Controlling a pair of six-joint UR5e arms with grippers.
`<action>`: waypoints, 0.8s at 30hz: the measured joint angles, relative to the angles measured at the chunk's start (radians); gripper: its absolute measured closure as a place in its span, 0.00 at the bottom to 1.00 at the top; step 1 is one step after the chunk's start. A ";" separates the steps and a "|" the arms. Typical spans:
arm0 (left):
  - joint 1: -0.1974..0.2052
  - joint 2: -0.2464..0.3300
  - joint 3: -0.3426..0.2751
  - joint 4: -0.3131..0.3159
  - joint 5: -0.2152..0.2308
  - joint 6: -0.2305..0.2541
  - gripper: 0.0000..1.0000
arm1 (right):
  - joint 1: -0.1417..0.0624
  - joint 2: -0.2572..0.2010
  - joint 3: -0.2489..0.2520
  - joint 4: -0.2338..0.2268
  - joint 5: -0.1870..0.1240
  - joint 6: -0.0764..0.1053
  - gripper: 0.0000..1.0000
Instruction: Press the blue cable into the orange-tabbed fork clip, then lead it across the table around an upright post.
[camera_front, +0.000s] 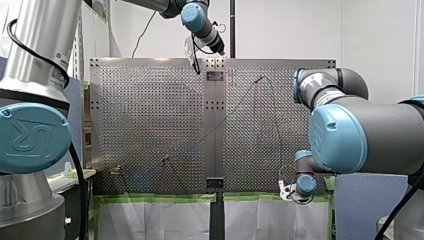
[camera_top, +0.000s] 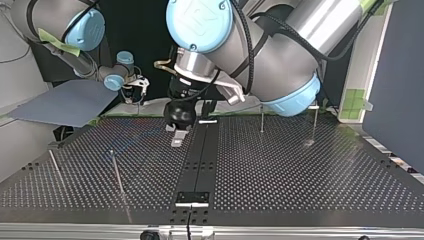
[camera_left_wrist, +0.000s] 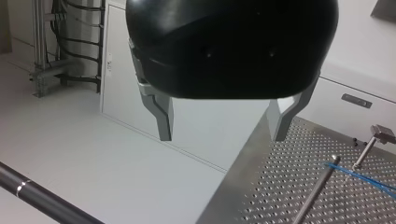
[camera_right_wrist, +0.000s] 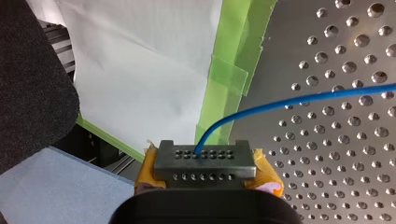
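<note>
While right gripper (camera_right_wrist: 204, 158) at the near right corner of the table (camera_front: 150, 110) in the front view pinches the cable (camera_right_wrist: 280, 104) between yellow pads (camera_right_wrist: 266, 169), no clip can be made out: seating unconfirmed. Cable climbs to the far post (camera_front: 260, 79), then seems to slant toward a near post (camera_front: 165, 160); routing judged partly done. Left gripper (camera_left_wrist: 222, 135) hovers at the far edge, fingers wide, empty.

A lab: perforated metal table (camera_front: 150, 125), bare white walls (camera_front: 290, 25).

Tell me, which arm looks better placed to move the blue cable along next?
My right: the right gripper is shut on the blue cable, while the left gripper hangs open and empty.
</note>
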 joint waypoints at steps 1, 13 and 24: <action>0.002 -0.003 -0.010 0.010 0.003 0.003 0.00 | 0.001 -0.001 0.000 0.000 0.000 0.000 1.00; 0.005 -0.096 -0.115 0.114 0.033 0.047 0.00 | 0.003 -0.003 -0.002 0.001 0.002 0.000 1.00; 0.006 -0.140 -0.212 0.212 -0.031 0.059 0.00 | 0.006 -0.004 -0.002 0.001 0.005 -0.006 1.00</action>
